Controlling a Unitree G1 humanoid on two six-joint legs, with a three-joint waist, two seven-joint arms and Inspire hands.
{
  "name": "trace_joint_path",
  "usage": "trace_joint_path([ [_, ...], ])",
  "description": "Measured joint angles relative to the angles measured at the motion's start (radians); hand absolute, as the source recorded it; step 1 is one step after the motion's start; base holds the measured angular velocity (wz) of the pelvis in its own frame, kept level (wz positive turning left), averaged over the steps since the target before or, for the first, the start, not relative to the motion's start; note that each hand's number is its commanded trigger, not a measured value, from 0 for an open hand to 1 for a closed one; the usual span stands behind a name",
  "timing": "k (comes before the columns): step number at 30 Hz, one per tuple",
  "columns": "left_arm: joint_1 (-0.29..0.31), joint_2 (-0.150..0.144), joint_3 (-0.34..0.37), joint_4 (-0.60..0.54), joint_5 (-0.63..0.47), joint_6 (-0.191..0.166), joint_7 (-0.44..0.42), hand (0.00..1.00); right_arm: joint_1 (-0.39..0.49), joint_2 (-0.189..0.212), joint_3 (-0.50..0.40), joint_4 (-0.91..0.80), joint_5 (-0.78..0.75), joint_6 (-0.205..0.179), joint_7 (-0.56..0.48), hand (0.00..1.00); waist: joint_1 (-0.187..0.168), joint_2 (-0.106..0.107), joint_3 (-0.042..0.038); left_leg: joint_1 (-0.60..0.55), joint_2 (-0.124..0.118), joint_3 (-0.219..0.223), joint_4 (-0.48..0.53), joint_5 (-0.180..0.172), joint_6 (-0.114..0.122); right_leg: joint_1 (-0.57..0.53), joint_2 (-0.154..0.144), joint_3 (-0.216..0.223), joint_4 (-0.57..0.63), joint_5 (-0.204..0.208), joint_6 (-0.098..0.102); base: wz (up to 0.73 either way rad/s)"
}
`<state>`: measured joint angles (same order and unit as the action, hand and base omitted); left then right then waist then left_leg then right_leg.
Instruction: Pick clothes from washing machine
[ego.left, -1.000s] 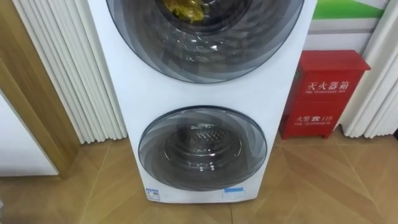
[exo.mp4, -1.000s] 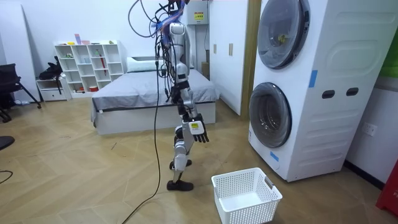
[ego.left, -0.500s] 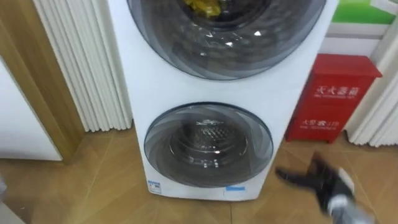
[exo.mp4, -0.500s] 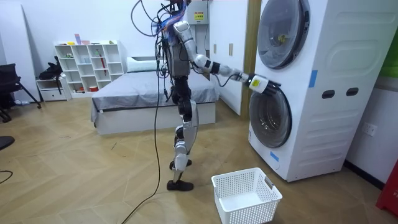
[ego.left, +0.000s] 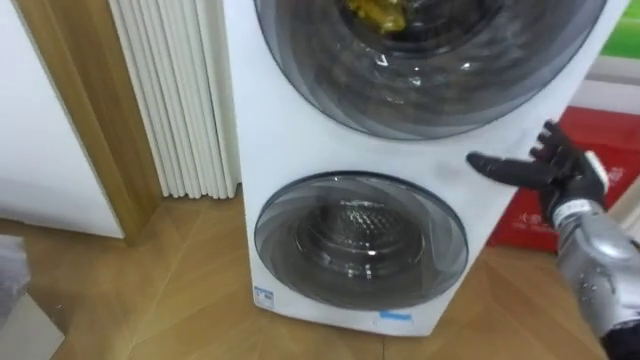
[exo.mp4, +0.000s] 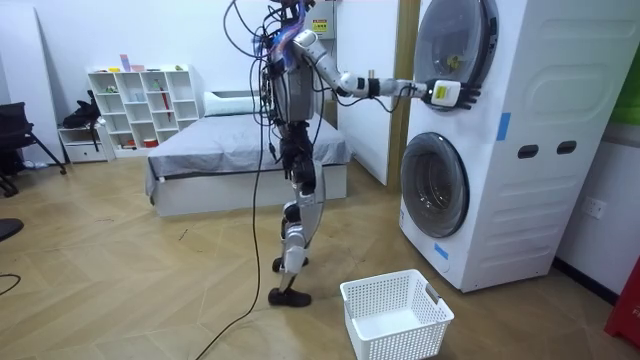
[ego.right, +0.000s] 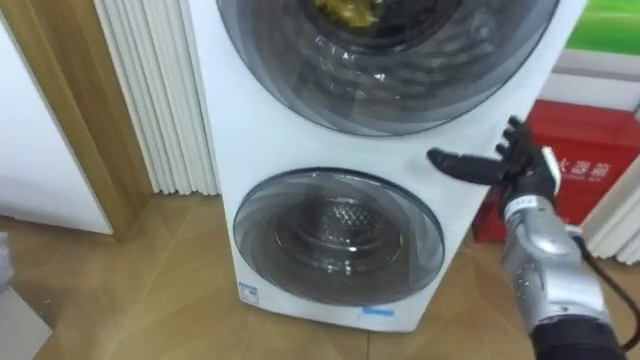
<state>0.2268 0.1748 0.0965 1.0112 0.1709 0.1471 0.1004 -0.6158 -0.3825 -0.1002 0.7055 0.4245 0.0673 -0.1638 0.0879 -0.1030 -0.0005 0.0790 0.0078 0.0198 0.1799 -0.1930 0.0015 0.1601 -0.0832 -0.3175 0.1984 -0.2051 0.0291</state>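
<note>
Yellow clothes (ego.left: 375, 12) behind the shut top door (ego.left: 430, 75); your right hand (ego.left: 562, 172), spread and empty, hovers beside it. Open it next.

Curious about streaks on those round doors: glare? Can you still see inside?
Left eye view: reflections streak the upper door, yet yellow clothes show through; the lower door shows its metal drum. Room view: the upper door looks duller, with the right robot hand at its edge.
</note>
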Motion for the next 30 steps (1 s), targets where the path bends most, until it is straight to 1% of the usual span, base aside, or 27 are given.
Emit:
trace_joint_path([
  [2,-0.004,0.001,0.000,-0.001,0.004,0.001,-0.005,0.00,-0.012,-0.018,0.000,0.018,-0.003,0.000,-0.001,0.00,0.000,-0.003,0.0016,0.001,0.002,-0.009,-0.004,0.000,0.000,-0.003,0.000,-0.016,0.014,0.000,0.000,0.17],
  [3,-0.007,0.001,-0.002,-0.001,0.019,0.001,-0.009,0.00,-0.016,-0.033,0.000,0.021,-0.002,0.000,0.000,0.00,0.003,-0.002,0.0021,0.001,0.008,-0.017,-0.010,0.001,0.000,-0.024,-0.001,-0.017,0.050,-0.001,0.000,0.00],
  [4,-0.014,0.006,-0.001,-0.002,0.021,0.002,-0.015,0.00,-0.023,-0.038,0.001,0.020,-0.005,0.000,0.001,0.00,0.006,0.003,0.0040,0.000,0.029,-0.070,-0.015,0.002,0.000,-0.073,0.004,-0.009,0.106,-0.030,0.004,-0.20],
  [5,-0.014,0.013,0.001,-0.003,0.022,0.002,-0.017,0.00,-0.032,-0.038,0.002,0.020,-0.009,0.001,0.003,0.00,0.014,0.001,0.0031,-0.003,0.035,-0.109,-0.015,0.002,0.000,-0.102,0.021,0.027,0.086,-0.041,-0.002,-0.68],
  [6,-0.014,0.022,0.029,-0.002,0.045,0.002,-0.019,0.00,-0.064,-0.036,0.004,0.019,-0.026,0.002,0.015,0.00,0.032,-0.006,0.0028,-0.018,0.058,-0.152,-0.013,-0.006,-0.013,-0.179,0.066,0.075,-0.028,-0.009,-0.047,-0.69],
  [7,-0.010,0.022,0.068,0.006,0.084,0.008,-0.023,0.00,-0.093,-0.041,0.007,0.018,-0.042,0.002,0.012,0.00,0.019,-0.002,0.0011,-0.030,0.080,-0.151,-0.012,-0.023,-0.044,-0.203,0.080,0.015,-0.049,0.116,-0.084,-0.49],
  [8,-0.012,0.023,0.077,0.010,0.096,0.014,-0.024,0.00,-0.098,-0.050,0.008,0.018,-0.042,0.003,0.008,0.00,0.009,-0.001,0.0015,-0.033,0.087,-0.131,-0.011,-0.026,-0.056,-0.199,0.085,0.008,-0.045,0.120,-0.086,0.15],
  [9,-0.016,0.023,0.074,0.011,0.100,0.028,-0.025,0.00,-0.102,-0.064,0.018,0.019,-0.051,0.007,-0.009,0.00,-0.006,0.000,0.0016,-0.027,0.093,-0.069,-0.013,-0.025,-0.061,-0.177,0.084,0.004,-0.046,0.120,-0.086,0.28],
  [10,-0.018,0.024,0.064,0.009,0.099,0.033,-0.027,0.00,-0.105,-0.079,0.030,0.020,-0.065,0.008,-0.016,0.00,-0.008,-0.003,0.0036,-0.027,0.091,-0.012,-0.026,-0.017,-0.061,-0.158,0.083,0.020,-0.047,0.119,-0.085,0.23],
  [11,-0.019,0.025,0.058,0.007,0.099,0.034,-0.027,0.00,-0.110,-0.084,0.037,0.020,-0.069,0.008,-0.016,0.00,-0.008,-0.003,0.0039,-0.036,0.088,0.008,-0.035,-0.003,-0.049,-0.153,0.083,0.024,-0.046,0.117,-0.081,0.00],
  [12,-0.020,0.032,0.045,0.003,0.099,0.036,-0.027,0.00,-0.120,-0.087,0.054,0.020,-0.069,0.010,-0.008,0.00,-0.003,-0.013,0.0029,-0.035,0.086,0.026,-0.024,0.004,-0.043,-0.148,0.081,0.026,-0.047,0.113,-0.076,-0.04],
  [13,-0.023,0.034,0.038,0.004,0.100,0.044,-0.027,0.00,-0.142,-0.087,0.063,0.020,-0.067,0.018,0.005,0.00,-0.004,-0.018,0.0038,-0.034,0.081,0.027,-0.021,0.003,-0.042,-0.149,0.081,0.024,-0.048,0.111,-0.072,-0.05],
  [15,-0.021,0.032,0.035,0.005,0.100,0.059,-0.028,0.00,-0.148,-0.087,0.068,0.020,-0.066,0.045,-0.006,0.00,-0.002,-0.022,0.0029,-0.030,0.069,0.029,-0.014,0.003,-0.041,-0.146,0.082,0.018,-0.048,0.111,-0.070,0.00],
  [17,-0.016,0.034,0.035,0.005,0.104,0.073,-0.032,0.00,-0.155,-0.087,0.073,0.009,-0.067,0.049,-0.001,0.00,-0.001,-0.020,0.0035,-0.031,0.064,0.031,-0.014,0.004,-0.039,-0.144,0.077,0.014,-0.048,0.110,-0.067,-0.02],
  [18,-0.013,0.038,0.035,0.005,0.106,0.077,-0.033,0.00,-0.169,-0.087,0.080,0.002,-0.066,0.065,-0.002,0.00,-0.001,-0.019,0.0034,-0.032,0.060,0.032,-0.014,0.004,-0.038,-0.143,0.074,0.014,-0.048,0.107,-0.065,0.00],
  [19,-0.012,0.040,0.035,0.005,0.106,0.079,-0.033,0.00,-0.179,-0.087,0.080,0.002,-0.066,0.074,-0.003,0.00,-0.001,-0.017,0.0032,-0.032,0.057,0.032,-0.014,0.006,-0.036,-0.143,0.071,0.013,-0.047,0.102,-0.065,0.00],
  [21,-0.013,0.039,0.034,0.005,0.105,0.079,-0.039,0.00,-0.194,-0.087,0.080,-0.002,-0.066,0.078,-0.001,0.00,-0.001,-0.011,0.0030,-0.033,0.053,0.031,-0.014,0.005,-0.034,-0.143,0.068,0.011,-0.045,0.095,-0.066,0.02],
  [24,-0.017,0.038,0.034,0.005,0.105,0.079,-0.045,0.00,-0.202,-0.087,0.080,-0.026,-0.059,0.081,-0.006,0.00,0.001,-0.002,-0.0021,-0.032,0.053,0.031,-0.017,0.005,-0.034,-0.143,0.068,0.012,-0.039,0.089,-0.070,0.00],
  [28,-0.013,0.037,0.032,0.004,0.106,0.084,-0.046,0.00,-0.202,-0.087,0.079,-0.088,-0.074,0.122,-0.028,0.00,-0.002,-0.001,-0.0031,-0.028,0.054,0.032,-0.013,0.006,-0.035,-0.147,0.068,0.014,-0.028,0.082,-0.070,0.00],
  [30,-0.015,0.037,0.024,0.004,0.106,0.086,-0.046,0.00,-0.202,-0.087,0.079,-0.110,-0.078,0.127,-0.044,0.00,-0.004,-0.001,-0.0035,-0.028,0.053,0.033,-0.013,0.006,-0.034,-0.147,0.068,0.013,-0.028,0.081,-0.070,0.00],
])
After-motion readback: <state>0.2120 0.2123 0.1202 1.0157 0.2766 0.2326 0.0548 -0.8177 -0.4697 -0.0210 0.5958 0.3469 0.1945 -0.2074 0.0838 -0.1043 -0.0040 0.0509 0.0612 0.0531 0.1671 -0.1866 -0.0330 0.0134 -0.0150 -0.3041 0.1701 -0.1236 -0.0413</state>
